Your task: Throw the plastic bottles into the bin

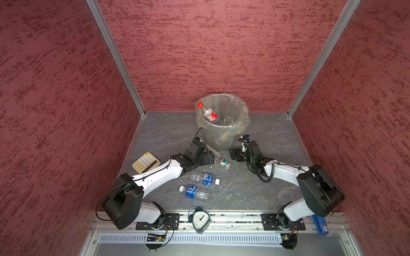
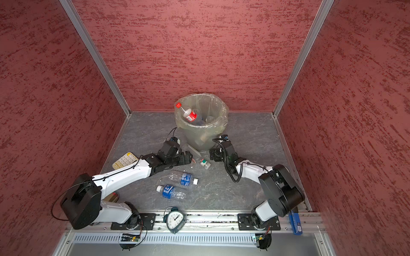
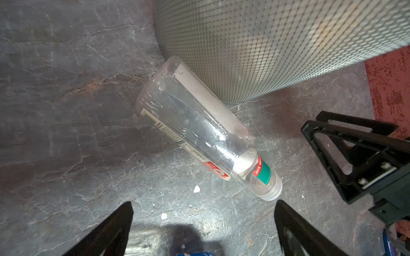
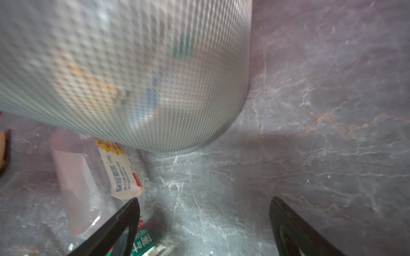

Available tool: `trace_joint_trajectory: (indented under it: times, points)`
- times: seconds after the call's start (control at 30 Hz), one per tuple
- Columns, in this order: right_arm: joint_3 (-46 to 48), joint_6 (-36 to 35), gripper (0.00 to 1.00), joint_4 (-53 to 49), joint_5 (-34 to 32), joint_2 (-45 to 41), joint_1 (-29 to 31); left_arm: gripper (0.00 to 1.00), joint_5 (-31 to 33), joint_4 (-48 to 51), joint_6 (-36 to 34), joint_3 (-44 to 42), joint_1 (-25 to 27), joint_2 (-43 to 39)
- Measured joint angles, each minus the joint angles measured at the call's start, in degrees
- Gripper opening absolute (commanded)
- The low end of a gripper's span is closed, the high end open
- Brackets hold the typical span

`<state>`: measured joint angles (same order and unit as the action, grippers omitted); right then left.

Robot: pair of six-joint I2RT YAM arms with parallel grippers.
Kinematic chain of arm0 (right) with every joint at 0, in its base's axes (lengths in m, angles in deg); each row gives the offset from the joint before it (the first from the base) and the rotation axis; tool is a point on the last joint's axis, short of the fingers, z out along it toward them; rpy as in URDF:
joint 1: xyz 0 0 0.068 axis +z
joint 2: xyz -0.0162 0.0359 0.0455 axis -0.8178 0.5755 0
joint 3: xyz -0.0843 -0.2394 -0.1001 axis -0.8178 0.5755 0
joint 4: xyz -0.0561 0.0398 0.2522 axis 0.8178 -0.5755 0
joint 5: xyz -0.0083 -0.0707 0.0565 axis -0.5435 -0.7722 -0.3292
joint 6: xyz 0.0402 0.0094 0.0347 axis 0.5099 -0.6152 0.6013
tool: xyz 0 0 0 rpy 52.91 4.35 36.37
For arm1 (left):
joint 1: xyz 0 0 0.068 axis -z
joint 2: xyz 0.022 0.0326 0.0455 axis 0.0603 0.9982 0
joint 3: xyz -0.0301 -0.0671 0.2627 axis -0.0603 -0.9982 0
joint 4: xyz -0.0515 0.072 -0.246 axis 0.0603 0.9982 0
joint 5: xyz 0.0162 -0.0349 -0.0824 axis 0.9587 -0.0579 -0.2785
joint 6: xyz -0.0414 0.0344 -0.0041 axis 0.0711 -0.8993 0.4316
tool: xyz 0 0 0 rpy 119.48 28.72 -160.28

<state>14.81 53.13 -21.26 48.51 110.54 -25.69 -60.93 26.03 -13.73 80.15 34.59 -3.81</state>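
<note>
- The left gripper is low over the floor with its jaws spread as wide as they go. Nothing sits between them, so it's empty.
- Just ahead of those open jaws lies the green-labelled bottle, a clear one lying on its side. Its neck end points back at the jaws, close to one fingertip. Its base runs away from them, up against the foot of the bin.
- The right gripper comes in from the opposite side, jaws well apart with only bare floor between them. It's holding nothing.
- That same bottle lies just outside one of the right fingers, beside it and not in the gap. The bin's textured wall fills the space straight ahead of these jaws.
- In both top views the two grippers face each other across the bottle's neck end, with the bin just beyond them.
- The red-labelled bottle is already in the bin, leaning with its red cap over the rim, beyond and above both sets of jaws.
- Two blue-labelled bottles lie flat behind the left jaws, alongside that arm and well out of either grip.
- The calculator sits behind the left jaws on the arm's outer side. The alarm clock is at the near edge, between the two arm bases.
</note>
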Motion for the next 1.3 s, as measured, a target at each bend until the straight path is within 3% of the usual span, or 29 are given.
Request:
trace_joint_trajectory:
  times: [0.53, 0.93, 1.3]
  points:
    - [-8.13, -4.74, 0.91, -8.24, 0.83, 10.12, 6.6, 0.99, -2.49, -0.7, 1.7, 2.62, -3.45, 5.88]
    - [-8.07, -6.29, 0.94, -8.2, 6.34, 9.05, 7.93, 0.99, -3.69, -0.09, 0.55, 8.09, -4.07, 11.17]
    - [-5.75, -6.43, 0.94, -8.17, 1.33, 1.55, 7.28, 1.0, -2.36, 3.15, 0.35, 10.99, -3.5, 15.72]
